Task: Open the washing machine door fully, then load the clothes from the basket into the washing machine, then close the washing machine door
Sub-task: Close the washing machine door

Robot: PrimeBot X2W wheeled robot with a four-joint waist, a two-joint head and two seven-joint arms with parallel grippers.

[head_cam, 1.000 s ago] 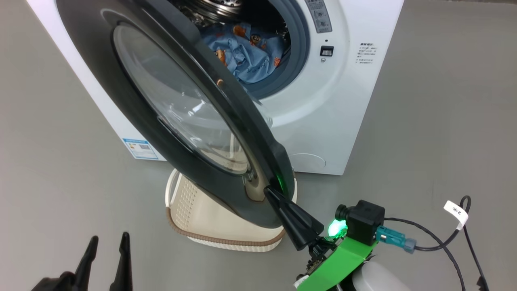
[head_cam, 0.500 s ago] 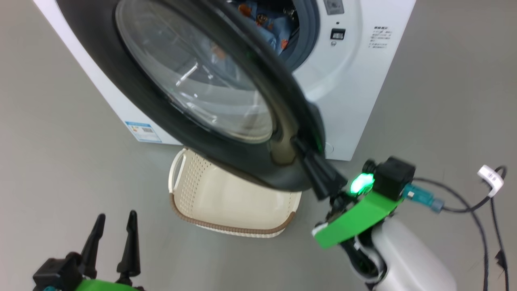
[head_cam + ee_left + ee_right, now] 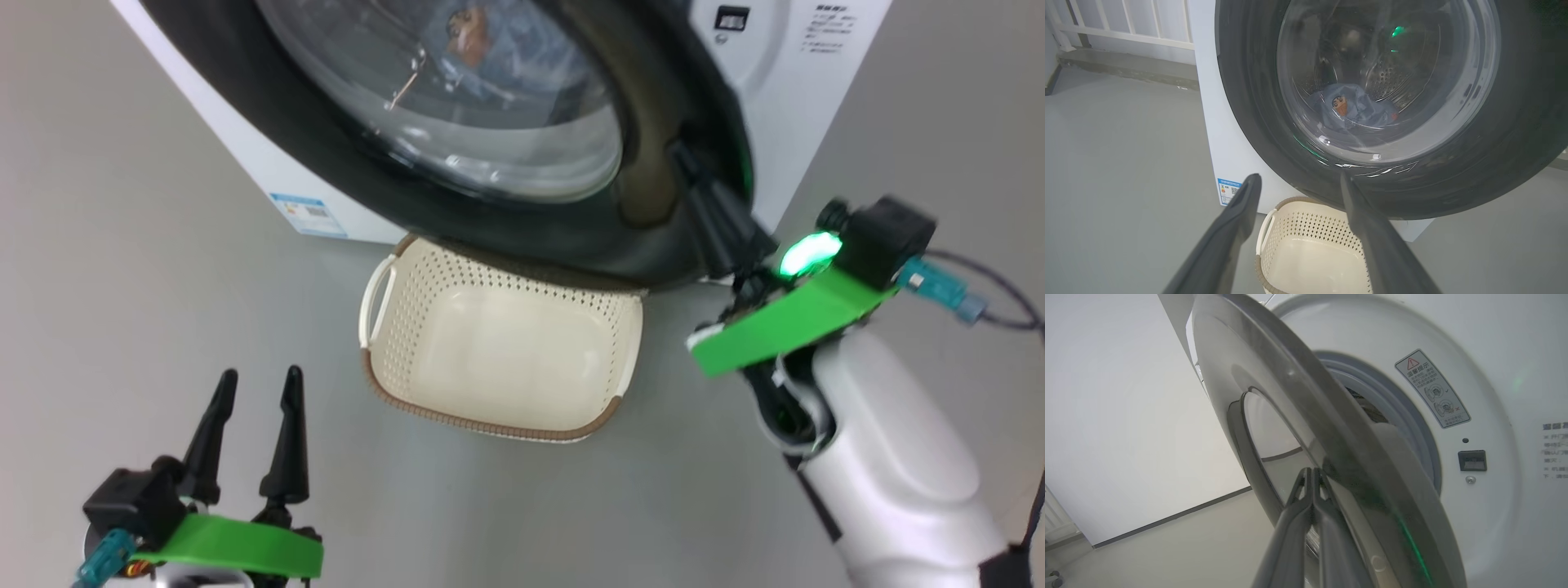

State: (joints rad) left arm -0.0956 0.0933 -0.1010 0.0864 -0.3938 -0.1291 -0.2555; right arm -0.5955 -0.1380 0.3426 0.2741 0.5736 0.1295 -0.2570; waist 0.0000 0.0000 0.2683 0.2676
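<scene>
cream perforated basket (image 3: 420,322), brown-rimmed

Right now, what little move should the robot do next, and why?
Probably push the door the rest of the way shut with the right gripper. The basket looks empty, the clothes lie inside the machine, and the shut gripper's tips sit at the edge of the door, which stands ajar.
</scene>
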